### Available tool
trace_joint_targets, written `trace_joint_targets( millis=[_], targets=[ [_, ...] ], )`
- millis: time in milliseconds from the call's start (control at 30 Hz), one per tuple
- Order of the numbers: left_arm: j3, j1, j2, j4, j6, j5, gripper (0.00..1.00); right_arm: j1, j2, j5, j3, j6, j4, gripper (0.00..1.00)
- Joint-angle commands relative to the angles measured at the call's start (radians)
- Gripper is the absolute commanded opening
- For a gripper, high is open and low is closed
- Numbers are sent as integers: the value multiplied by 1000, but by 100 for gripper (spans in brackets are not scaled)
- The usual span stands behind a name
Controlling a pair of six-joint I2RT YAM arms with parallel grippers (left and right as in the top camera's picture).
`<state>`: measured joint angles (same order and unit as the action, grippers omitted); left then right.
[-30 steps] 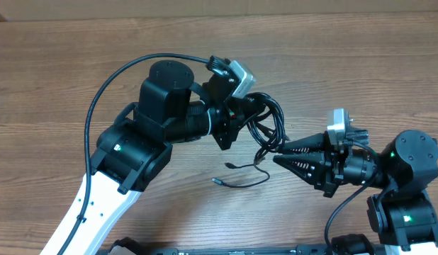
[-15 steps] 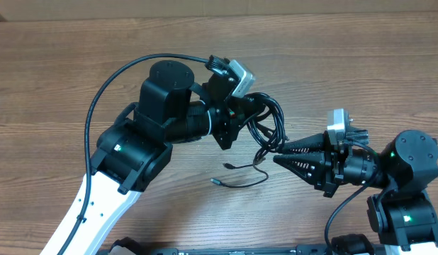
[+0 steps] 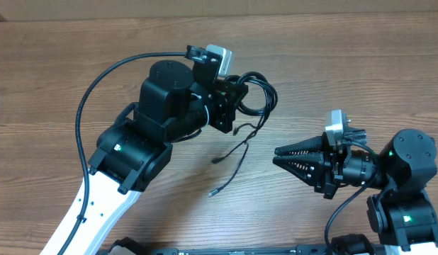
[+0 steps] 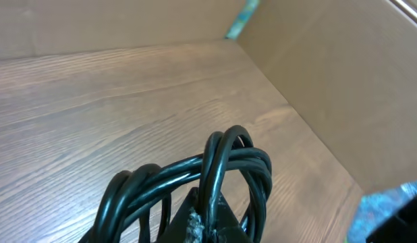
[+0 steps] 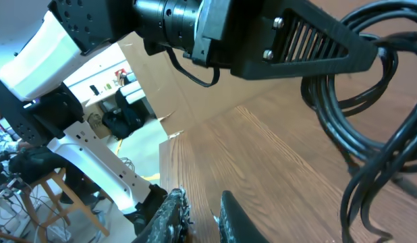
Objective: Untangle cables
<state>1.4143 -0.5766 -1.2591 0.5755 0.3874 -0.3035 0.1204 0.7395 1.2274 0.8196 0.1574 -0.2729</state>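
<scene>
Left gripper (image 3: pixel 240 103), in the upper centre of the overhead view, is pressed together on the cables (image 3: pixel 264 99), pinching the looped bunch so that the coils bulge past its tips; the left wrist view shows several strands crossing right at the pinch. Right gripper (image 3: pixel 276 156), at centre right, has its fingers slightly spread and holds nothing. From the bunch, loose tails run down and to the left toward the desk (image 3: pixel 346 71), so the long axis lies diagonally, with the small plug ends (image 3: pixel 214 192) lowest. With only one hold, a further pull would probably tighten the knot rather than open it, or drag the thin strands out of the pinch.
</scene>
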Motion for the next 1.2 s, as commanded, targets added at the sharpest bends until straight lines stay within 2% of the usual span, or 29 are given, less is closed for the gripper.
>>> trace_joint_targets(
  millis=[0, 133, 300, 367, 433, 533, 567, 667, 700, 833, 1000, 1033, 1067, 1167],
  targets=[
    [9, -6, 4, -13, 40, 53, 4, 4, -6, 10, 19, 2, -3, 15],
    [9, -6, 4, -12, 39, 52, 4, 4, -6, 9, 19, 2, -2, 18],
    [9, -6, 3, -12, 39, 48, 4, 4, -6, 8, 19, 2, -3, 62],
    [9, -6, 3, -11, 27, 48, 4, 4, -6, -3, 19, 2, -8, 75],
    [9, -6, 3, -5, -14, 48, 4, 4, -6, -19, 19, 2, -19, 80],
    [9, -6, 4, 5, -72, 40, 4, 4, -6, -72, 19, 2, -41, 84],
    [9, -6, 4, 14, -117, 21, 4, 4, -6, -136, 19, 11, -70, 87],
    [9, -6, 5, 42, -198, -24, 4, 4, -6, -303, 19, 113, -114, 93],
    [9, -6, 5, 64, -233, -46, 4, 4, -6, -385, 19, 171, -135, 98],
    [9, -6, 5, 66, -253, -68, 4, 4, -5, -513, 19, 290, -178, 99],
    [9, -6, 5, 146, -445, -68, 4, 4, -5, -497, 48, 318, -179, 96],
    [9, -6, 5, 146, -479, -68, 4, 4, -5, -475, 66, 317, -179, 93],
    [9, -6, 5, 133, -478, -72, 4, 4, -5, -436, 74, 284, -171, 89],
    [9, -6, 5, 100, -478, -185, 4, 4, -5, -281, 74, 100, -133, 86]
  ],
)
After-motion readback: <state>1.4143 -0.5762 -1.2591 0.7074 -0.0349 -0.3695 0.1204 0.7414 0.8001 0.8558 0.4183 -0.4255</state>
